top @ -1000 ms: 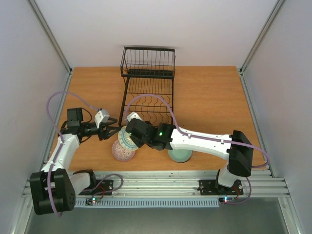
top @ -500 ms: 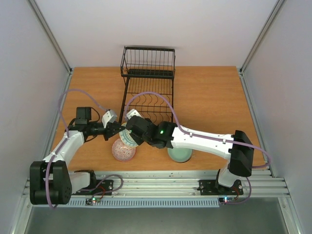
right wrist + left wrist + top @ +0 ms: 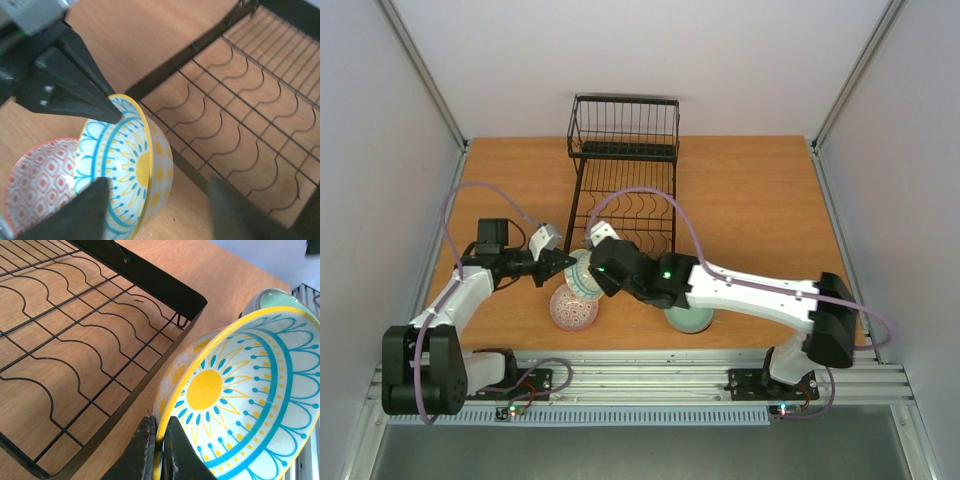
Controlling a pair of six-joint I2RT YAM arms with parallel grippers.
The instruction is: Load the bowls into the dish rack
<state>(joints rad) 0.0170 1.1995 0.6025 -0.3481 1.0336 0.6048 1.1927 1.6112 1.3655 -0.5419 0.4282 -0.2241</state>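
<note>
A bowl with a yellow rim and a blue and yellow sun pattern [image 3: 582, 277] [image 3: 240, 405] [image 3: 125, 170] hangs tilted on edge just off the near-left corner of the black wire dish rack [image 3: 625, 200] [image 3: 165, 285] [image 3: 240, 115]. My left gripper [image 3: 568, 262] [image 3: 159, 422] is shut on its rim, one finger inside and one outside. My right gripper [image 3: 595, 270] [image 3: 157, 187] is open, its fingers spread wide on either side of the bowl without pinching it. A red-and-white patterned bowl [image 3: 573, 308] [image 3: 37, 185] sits on the table below.
A celadon green bowl [image 3: 688, 318] [image 3: 265, 297] rests near the table's front edge, partly under my right arm. The rack's taller basket section [image 3: 623, 128] stands at the far end. Grey walls close in both sides.
My left gripper reached in and closed on the sun-patterned bowl's rim. My right gripper, which was shut on that bowl, has opened and released it.
</note>
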